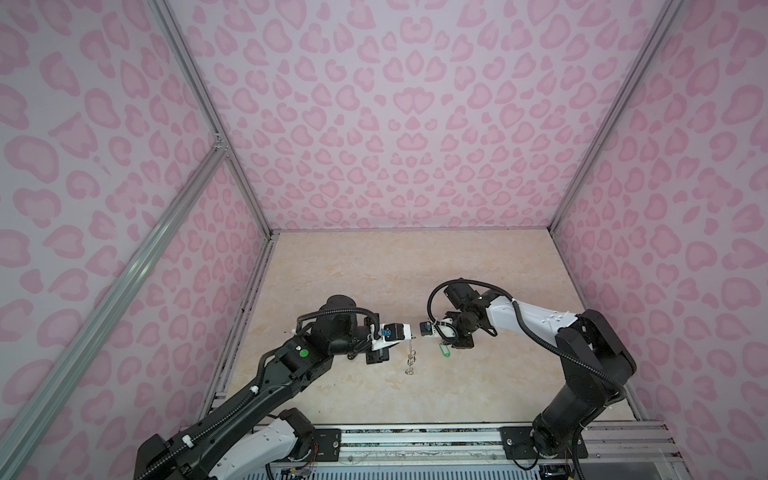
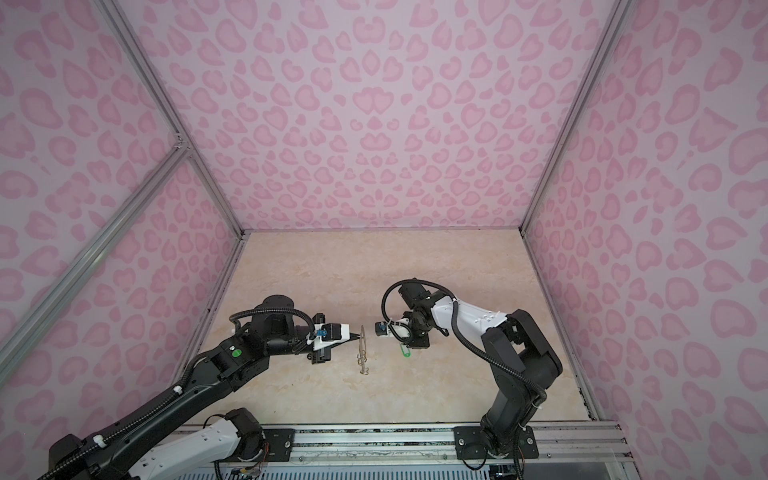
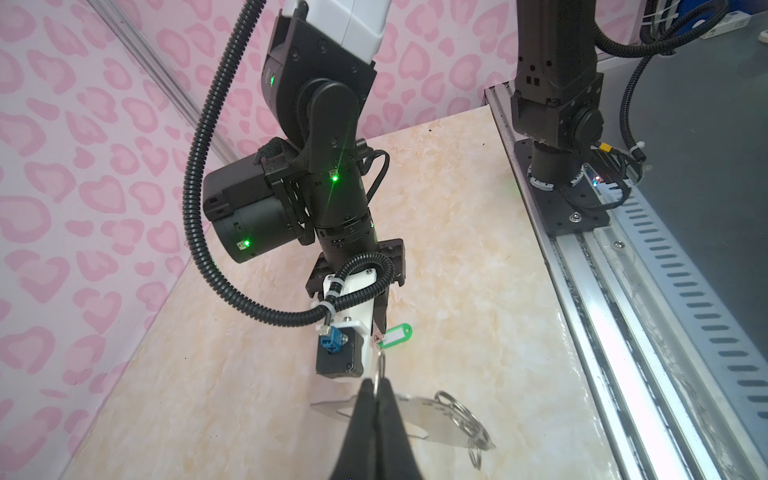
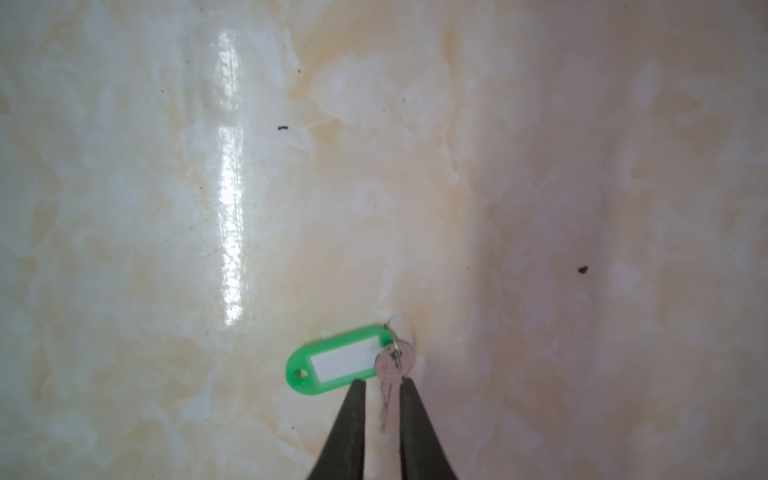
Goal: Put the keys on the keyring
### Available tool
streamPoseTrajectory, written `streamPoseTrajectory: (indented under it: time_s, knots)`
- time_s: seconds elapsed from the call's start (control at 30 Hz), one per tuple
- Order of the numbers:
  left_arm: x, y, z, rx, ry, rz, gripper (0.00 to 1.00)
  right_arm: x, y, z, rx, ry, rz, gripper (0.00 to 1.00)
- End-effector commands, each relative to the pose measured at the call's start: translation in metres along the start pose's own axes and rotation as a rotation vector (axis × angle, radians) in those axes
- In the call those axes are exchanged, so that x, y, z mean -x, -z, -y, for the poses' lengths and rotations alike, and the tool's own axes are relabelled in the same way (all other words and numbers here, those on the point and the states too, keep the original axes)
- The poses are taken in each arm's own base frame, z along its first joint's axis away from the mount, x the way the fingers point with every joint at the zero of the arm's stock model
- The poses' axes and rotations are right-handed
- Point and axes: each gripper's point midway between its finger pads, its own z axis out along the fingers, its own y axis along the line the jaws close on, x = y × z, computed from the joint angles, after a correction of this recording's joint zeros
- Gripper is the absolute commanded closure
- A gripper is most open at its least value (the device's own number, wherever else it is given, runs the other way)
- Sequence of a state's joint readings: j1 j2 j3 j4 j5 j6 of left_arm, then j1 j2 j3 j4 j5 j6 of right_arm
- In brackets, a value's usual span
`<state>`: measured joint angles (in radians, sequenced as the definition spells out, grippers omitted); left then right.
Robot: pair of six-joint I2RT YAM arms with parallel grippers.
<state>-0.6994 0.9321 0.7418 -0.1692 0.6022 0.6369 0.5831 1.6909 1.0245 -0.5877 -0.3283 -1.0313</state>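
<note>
The keyring [image 3: 432,419], a flat grey plate with wire rings, hangs edge-on in both top views [image 1: 411,357] [image 2: 362,351]. My left gripper [image 3: 377,384] is shut on it near its top, left of the table's middle [image 1: 410,333]. One of the keys [image 4: 395,361], silver with a green oval tag [image 4: 336,361], lies close to the table just right of the keyring [image 1: 444,350] [image 2: 405,350]. My right gripper [image 4: 384,384] points down over it. Its jaws stand a little apart on either side of the blade, with a gap on one side.
The marble-patterned table [image 1: 415,270] is walled in by pink patterned panels [image 1: 395,124] at the back and both sides. An aluminium rail [image 1: 415,436] with both arm bases runs along the front edge. The right arm's base [image 3: 557,174] stands well to the right of the key.
</note>
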Motion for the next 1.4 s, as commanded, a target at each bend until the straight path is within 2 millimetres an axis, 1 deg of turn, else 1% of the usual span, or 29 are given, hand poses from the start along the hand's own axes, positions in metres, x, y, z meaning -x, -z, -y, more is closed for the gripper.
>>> streamPoseTrajectory:
  time_s: [0.0, 0.3, 0.6, 0.97, 1.07, 1.37]
  knots:
    - [0.003, -0.001, -0.001, -0.003, -0.009, 0.015, 0.97, -0.003, -0.005, 0.002, -0.007, 0.009, -0.012, 0.82]
    - [0.002, -0.002, -0.001, -0.005, -0.006, 0.013, 0.97, -0.004, -0.011, 0.006, -0.001, 0.004, -0.023, 0.81]
    - [0.000, -0.003, 0.000, -0.008, -0.003, 0.009, 0.97, -0.003, -0.016, 0.002, 0.027, 0.000, -0.021, 0.82]
    - [-0.001, -0.004, 0.000, -0.011, 0.001, 0.007, 0.97, -0.004, -0.018, -0.002, 0.048, 0.007, -0.021, 0.90]
    - [-0.001, -0.004, 0.001, -0.012, 0.000, 0.008, 0.97, -0.004, -0.017, -0.002, 0.048, 0.008, -0.019, 0.93]
    - [-0.001, -0.004, 0.000, -0.013, -0.001, 0.010, 0.97, 0.000, -0.010, -0.004, 0.039, 0.013, -0.007, 1.00]
